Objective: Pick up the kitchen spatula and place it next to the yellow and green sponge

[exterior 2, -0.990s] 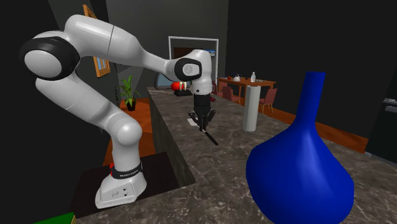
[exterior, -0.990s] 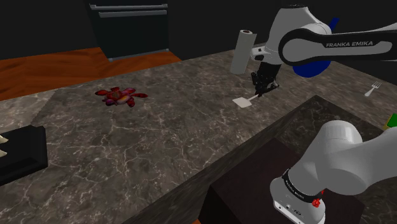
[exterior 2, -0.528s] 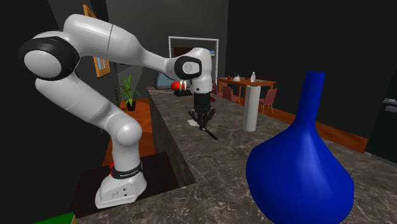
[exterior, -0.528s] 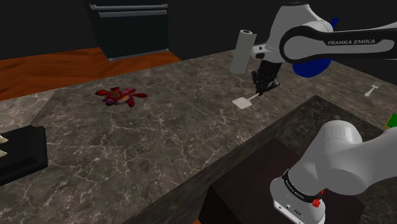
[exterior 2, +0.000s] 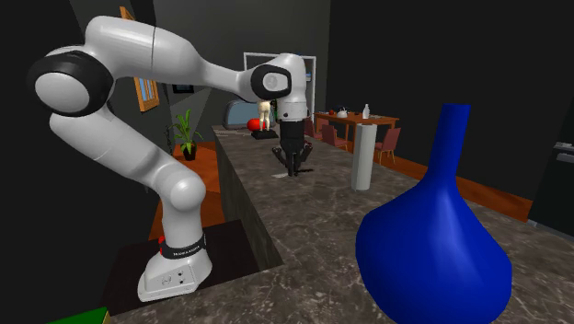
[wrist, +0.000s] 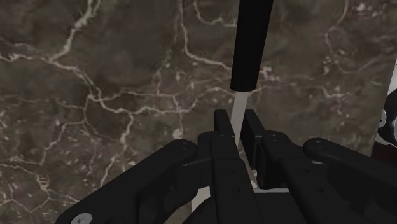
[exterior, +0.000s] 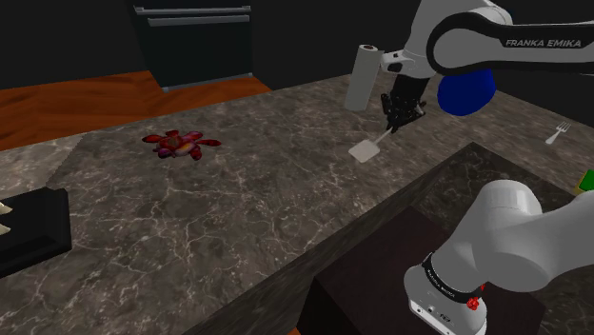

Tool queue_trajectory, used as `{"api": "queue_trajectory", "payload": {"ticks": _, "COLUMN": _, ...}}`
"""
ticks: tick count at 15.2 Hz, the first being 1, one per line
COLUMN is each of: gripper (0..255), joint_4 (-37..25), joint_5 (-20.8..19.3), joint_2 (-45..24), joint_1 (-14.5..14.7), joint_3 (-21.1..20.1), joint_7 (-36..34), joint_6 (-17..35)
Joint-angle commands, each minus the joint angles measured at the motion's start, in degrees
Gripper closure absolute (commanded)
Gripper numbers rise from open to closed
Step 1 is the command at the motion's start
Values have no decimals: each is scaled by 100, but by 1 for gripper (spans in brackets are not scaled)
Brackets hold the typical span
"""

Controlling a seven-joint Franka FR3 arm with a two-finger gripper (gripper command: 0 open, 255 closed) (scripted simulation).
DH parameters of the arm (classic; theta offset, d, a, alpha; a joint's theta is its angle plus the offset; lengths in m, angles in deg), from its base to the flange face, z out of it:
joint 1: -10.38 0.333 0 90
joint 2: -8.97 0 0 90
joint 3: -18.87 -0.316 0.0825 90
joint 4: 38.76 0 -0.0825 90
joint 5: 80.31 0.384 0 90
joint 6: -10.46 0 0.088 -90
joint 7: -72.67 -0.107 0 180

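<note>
My gripper (exterior: 393,122) is shut on the kitchen spatula, clasping its thin white neck (wrist: 237,118). The black handle (wrist: 251,44) sticks out past the fingertips over the dark marble counter (exterior: 238,209). The spatula's white blade (exterior: 365,150) slants down from the fingers, at or just above the counter. In the second exterior view the gripper (exterior 2: 294,166) points down over the counter. A green thing (exterior: 587,178), cut off at the shoulder view's right edge, may be the sponge.
A white paper-towel roll (exterior: 363,76) stands just behind the gripper, and a blue vase (exterior: 465,90) is partly hidden by the arm. A fork (exterior: 557,133) lies at the far right. A red flower-like thing (exterior: 179,144) and a black tray (exterior: 33,233) are to the left.
The gripper has risen and drifted toward the shoulder view's right with the spatula in it. The handle end has come up off the counter.
</note>
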Motion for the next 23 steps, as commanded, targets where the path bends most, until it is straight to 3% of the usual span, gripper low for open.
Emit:
{"api": "queue_trajectory", "payload": {"ticks": 1, "gripper": 255, "joint_4": -163, "joint_5": 31, "joint_2": 2, "joint_1": 9, "joint_3": -29, "joint_7": 32, "joint_6": -165}}
{"api": "queue_trajectory", "payload": {"ticks": 8, "gripper": 255, "joint_4": -697, "joint_5": 143, "joint_2": -26, "joint_1": 53, "joint_3": -150, "joint_7": 90, "joint_6": -672}}
{"api": "queue_trajectory", "payload": {"ticks": 23, "gripper": 255, "joint_4": -458, "joint_5": -1173, "joint_2": 1491, "joint_1": -1042, "joint_3": 1004, "joint_7": 1889, "joint_6": -1471}}
